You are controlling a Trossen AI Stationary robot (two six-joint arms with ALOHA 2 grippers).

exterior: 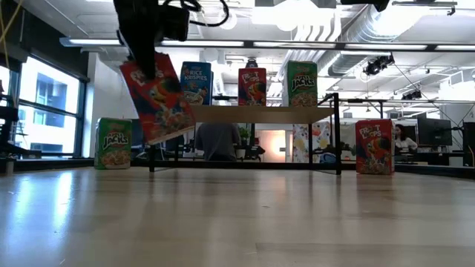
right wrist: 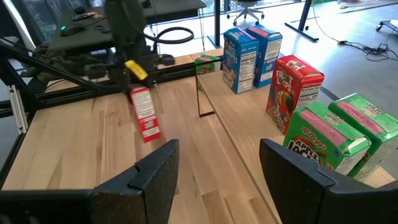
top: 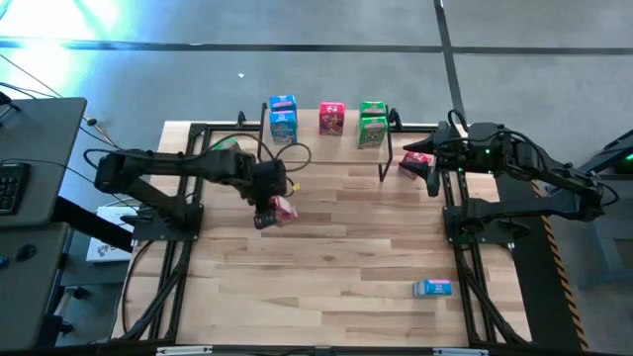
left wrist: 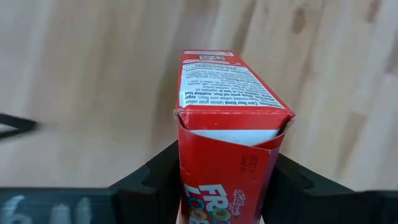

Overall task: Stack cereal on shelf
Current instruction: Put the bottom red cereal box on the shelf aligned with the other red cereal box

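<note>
My left gripper [top: 272, 205] is shut on a red cereal box [exterior: 157, 98] and hangs over the middle of the table, in front of the shelf's left end. The shelf [exterior: 260, 113] carries blue boxes [top: 282, 117], a red box [top: 331, 119] and green boxes [top: 373, 124], all upright. My right gripper [right wrist: 217, 168] is open and empty, hovering by the shelf's right end. A red box [exterior: 375, 146] stands on the table there. A green box [exterior: 113, 142] stands left of the shelf. A blue box [top: 432, 288] lies flat near the table's near right corner. My left gripper pinches the red box near its upper end [left wrist: 227, 180], one finger [left wrist: 149, 183] on each of two opposite sides. The fingers come from above, pointing down. The box hangs below them, lifted clear of the table and tilted, with its lower end [exterior: 167, 133] swung toward the shelf.
Black frame rails [top: 178, 257] run along the table's left and right sides. The shelf's thin black legs [exterior: 339, 137] stand at its ends. Open tabletop [top: 336, 257] lies between the arms and the near edge. A person [exterior: 217, 141] sits in the room beyond.
</note>
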